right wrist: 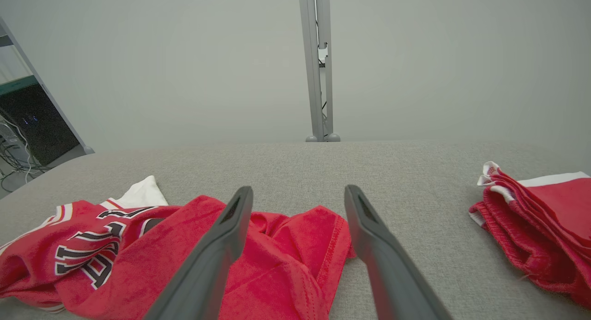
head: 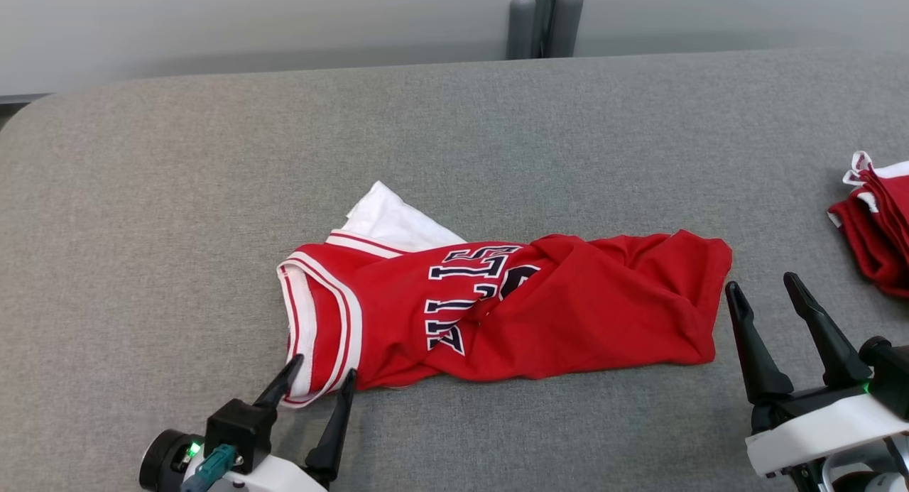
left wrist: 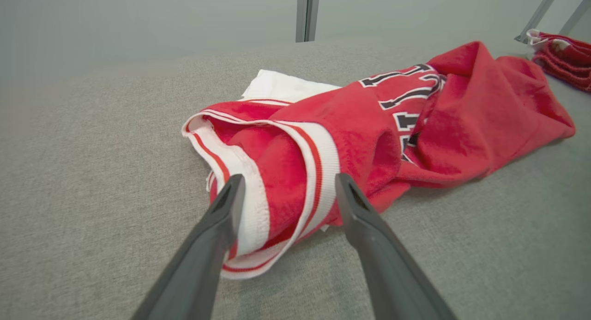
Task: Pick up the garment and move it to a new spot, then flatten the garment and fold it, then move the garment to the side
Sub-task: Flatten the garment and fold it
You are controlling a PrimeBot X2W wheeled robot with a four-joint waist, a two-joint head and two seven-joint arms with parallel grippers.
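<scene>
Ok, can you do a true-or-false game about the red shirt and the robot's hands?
1. The red jersey lies crumpled on the grey table. True.
2. The left gripper has squeezed shut on the jersey. False: it is open, with its fingers around the white striped edge.
3. The right gripper is open, next to the jersey's plain red end. True.
4. The other pile of red cloth sits at the table's left side. False: it sits at the right side, past the right gripper.
</scene>
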